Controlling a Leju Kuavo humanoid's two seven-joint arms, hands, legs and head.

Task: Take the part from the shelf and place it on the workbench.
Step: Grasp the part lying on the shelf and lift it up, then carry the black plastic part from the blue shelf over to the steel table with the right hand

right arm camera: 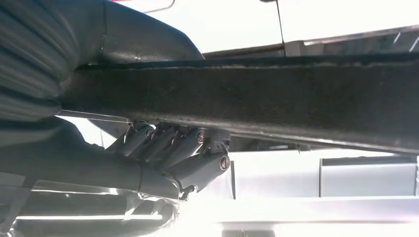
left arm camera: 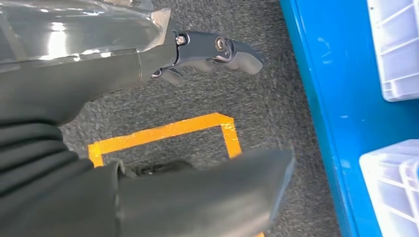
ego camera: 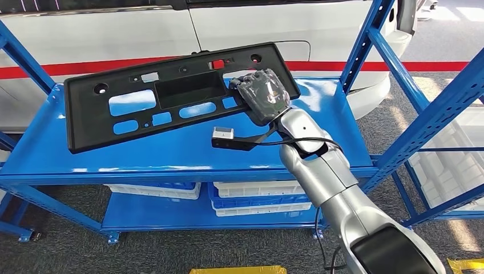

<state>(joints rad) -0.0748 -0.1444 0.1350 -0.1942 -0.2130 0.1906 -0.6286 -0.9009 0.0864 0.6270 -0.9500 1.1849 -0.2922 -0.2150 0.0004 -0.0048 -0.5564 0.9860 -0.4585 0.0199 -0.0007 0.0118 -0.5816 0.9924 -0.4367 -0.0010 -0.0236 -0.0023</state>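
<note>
Above the blue shelf (ego camera: 171, 154), the right robot hand (ego camera: 263, 94) clamps a tilted black part (ego camera: 171, 94) by its right end; the left robot hand (left arm camera: 207, 54) hangs empty, fingers apart, over grey floor (left arm camera: 197, 98).

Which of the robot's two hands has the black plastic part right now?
The right hand grips the long black plastic panel with cut-outs, lifted tilted above the blue shelf; the left hand hangs over grey floor, holding nothing.

Bright daylight glares off the blue shelf (ego camera: 171, 154) toward 1 o'clock; the right wrist view's background is blown out white.
</note>
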